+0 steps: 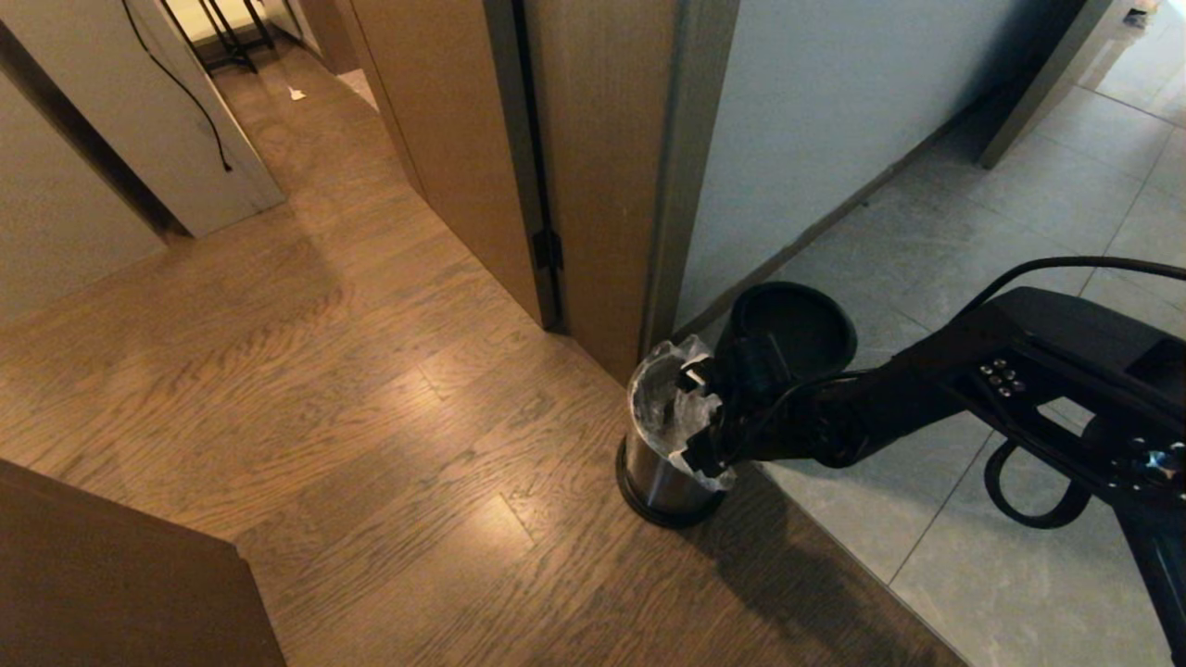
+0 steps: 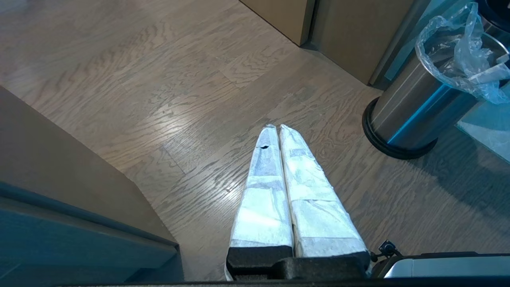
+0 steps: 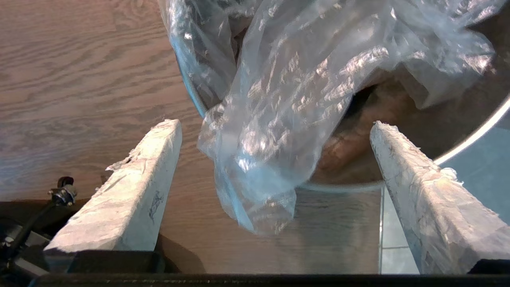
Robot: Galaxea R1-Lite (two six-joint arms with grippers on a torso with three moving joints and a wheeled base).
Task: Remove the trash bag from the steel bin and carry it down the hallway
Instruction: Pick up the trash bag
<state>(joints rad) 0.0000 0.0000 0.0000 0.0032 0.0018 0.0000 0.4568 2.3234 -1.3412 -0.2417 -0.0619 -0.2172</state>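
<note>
Steel bin (image 1: pixel 660 477): small shiny cylinder on a black base ring, upright before me, lower centre-right of my head view, where the wood floor meets the grey tiles. In my left wrist view it sits at the upper right (image 2: pixel 414 107).

Trash bag (image 1: pixel 660 403): clear, crinkly thin plastic, lining the bin, its rim folded over the edge and bunched loosely above the opening. In my right wrist view a crumpled flap (image 3: pixel 275 131) hangs down through the upper centre, over the bin's rim.
</note>
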